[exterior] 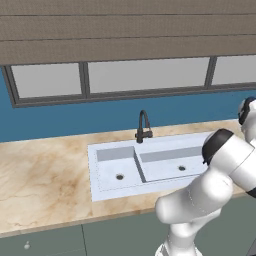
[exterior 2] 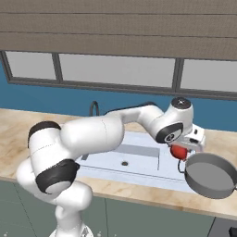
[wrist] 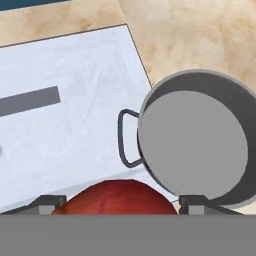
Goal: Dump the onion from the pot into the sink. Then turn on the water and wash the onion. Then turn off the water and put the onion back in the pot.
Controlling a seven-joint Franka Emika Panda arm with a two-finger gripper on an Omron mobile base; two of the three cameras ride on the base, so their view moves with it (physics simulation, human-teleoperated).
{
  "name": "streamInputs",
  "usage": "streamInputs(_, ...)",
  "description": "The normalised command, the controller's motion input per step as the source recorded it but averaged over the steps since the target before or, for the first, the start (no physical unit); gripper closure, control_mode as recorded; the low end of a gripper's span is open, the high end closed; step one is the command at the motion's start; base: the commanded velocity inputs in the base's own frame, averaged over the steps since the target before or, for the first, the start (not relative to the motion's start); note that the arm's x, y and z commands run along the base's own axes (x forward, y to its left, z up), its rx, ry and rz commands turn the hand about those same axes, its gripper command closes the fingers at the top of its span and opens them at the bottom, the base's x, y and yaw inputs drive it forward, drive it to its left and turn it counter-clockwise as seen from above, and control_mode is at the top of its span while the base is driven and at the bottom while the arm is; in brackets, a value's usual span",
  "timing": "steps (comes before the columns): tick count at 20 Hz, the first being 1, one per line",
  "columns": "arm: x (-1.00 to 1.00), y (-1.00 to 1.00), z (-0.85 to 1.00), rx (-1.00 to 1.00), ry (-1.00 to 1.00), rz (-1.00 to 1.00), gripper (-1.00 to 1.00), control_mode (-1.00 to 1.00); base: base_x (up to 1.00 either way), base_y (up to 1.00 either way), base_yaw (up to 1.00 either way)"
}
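Note:
The red-purple onion [wrist: 116,196] sits between my gripper's [wrist: 120,201] two dark finger tips, and the jaws are shut on it. From the right base, the onion [exterior 2: 177,152] hangs under the hand, just above and left of the pot [exterior 2: 210,177]. The grey pot [wrist: 196,145] stands empty on the marble counter beside the sink's right edge, one loop handle facing the sink [wrist: 60,145]. The white double-basin sink [exterior: 150,162] has nothing in either basin. No stream runs from the dark faucet [exterior: 143,127].
Marble counter [exterior: 45,180] stretches left of the sink and around the pot. A blue wall and windows rise behind the faucet [exterior 2: 95,109]. My own arm reaches over the sink's right part [exterior 2: 139,159] and hides some of it.

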Motion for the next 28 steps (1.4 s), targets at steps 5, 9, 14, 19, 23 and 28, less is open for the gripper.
streamInputs(5,0.01,-0.5,-0.05,-0.01,0.0,-0.06,1.0,-1.0,0.0,0.0,0.0)
streamInputs(9,0.0,-0.51,-0.26,-0.02,0.0,-0.06,1.0,-1.0,0.0,0.0,0.0)
streamInputs(14,0.0,-0.31,-0.3,0.0,0.0,-0.02,1.0,-1.0,0.0,0.0,0.0)
streamInputs(19,-0.03,-0.28,-0.09,0.0,0.0,-0.01,1.0,-1.0,0.0,0.0,0.0)
streamInputs(23,0.0,-0.29,-0.14,0.0,0.0,0.0,1.0,-1.0,0.0,0.0,0.0)
streamInputs(28,0.0,-0.25,-0.29,0.05,0.0,0.0,1.0,-1.0,0.0,0.0,0.0)
